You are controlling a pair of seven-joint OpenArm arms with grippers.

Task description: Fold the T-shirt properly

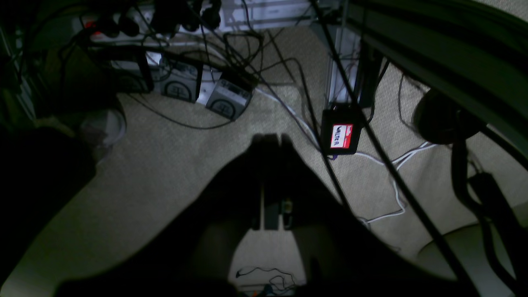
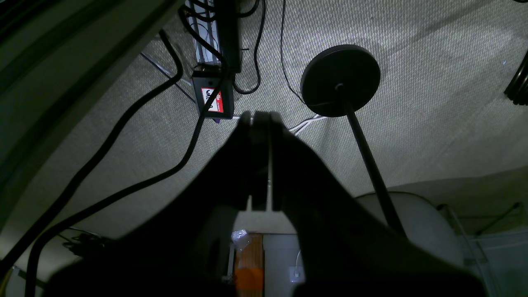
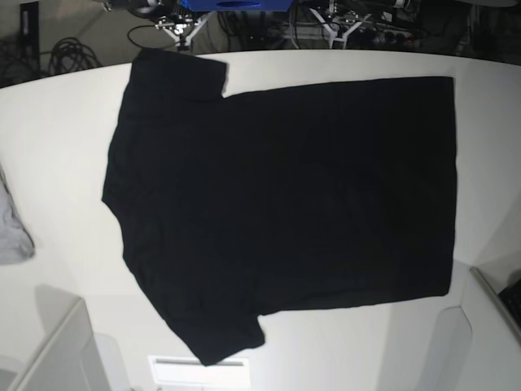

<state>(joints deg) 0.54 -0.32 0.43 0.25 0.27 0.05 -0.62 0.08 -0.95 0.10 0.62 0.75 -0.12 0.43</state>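
Note:
The black T-shirt (image 3: 285,195) lies spread flat on the white table (image 3: 57,122), neck end to the left and hem to the right. One sleeve (image 3: 175,73) points to the far edge, the other (image 3: 220,334) to the near edge. Both grippers show in the base view. The left wrist view has my left gripper (image 1: 270,138) shut with nothing in it, hanging over the carpeted floor. My right gripper (image 2: 260,115) is likewise shut and empty above the floor. The T-shirt is out of both wrist views.
A light grey cloth (image 3: 12,232) lies at the table's left edge. Pale arm parts rise at the near left (image 3: 53,350) and near right (image 3: 480,326) corners. Below are cables, a red-labelled black box (image 1: 341,134) and a round black stand base (image 2: 340,80).

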